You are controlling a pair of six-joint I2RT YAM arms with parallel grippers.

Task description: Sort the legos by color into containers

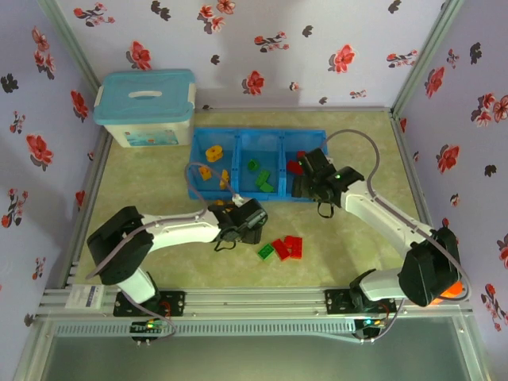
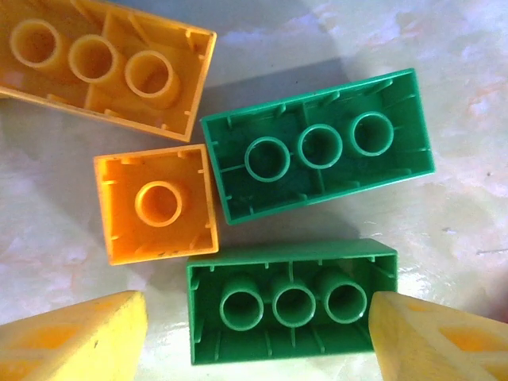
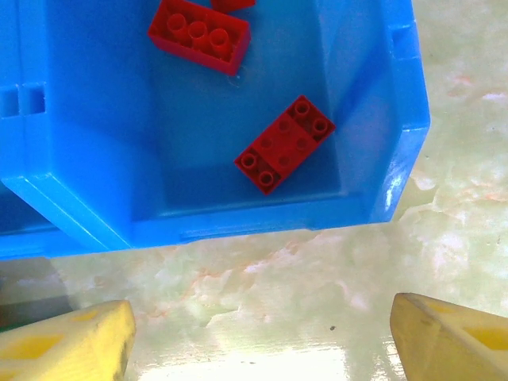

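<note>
In the left wrist view a green lego [image 2: 292, 300] lies upside down on the table between my left gripper's [image 2: 258, 341] open yellow fingers [image 2: 75, 337]; the right finger sits at the brick's end, the left one stands apart. Beyond it lie a second green lego [image 2: 317, 145], a small orange-yellow one [image 2: 156, 204] and a long orange-yellow one [image 2: 103, 59]. My right gripper [image 3: 258, 341] hangs open and empty over bare table, just in front of the blue tray's [image 3: 238, 218] right compartment, which holds red legos [image 3: 284, 144]. From above, the tray [image 1: 258, 198] shows orange-yellow bricks on the left, green in the middle, red on the right.
A green lego [image 1: 266, 252] and three red ones [image 1: 288, 248] lie loose on the table near the left gripper [image 1: 238, 218]. A white storage box with a pale-blue lid [image 1: 145, 107] stands at the back left. Flowered walls close in the table.
</note>
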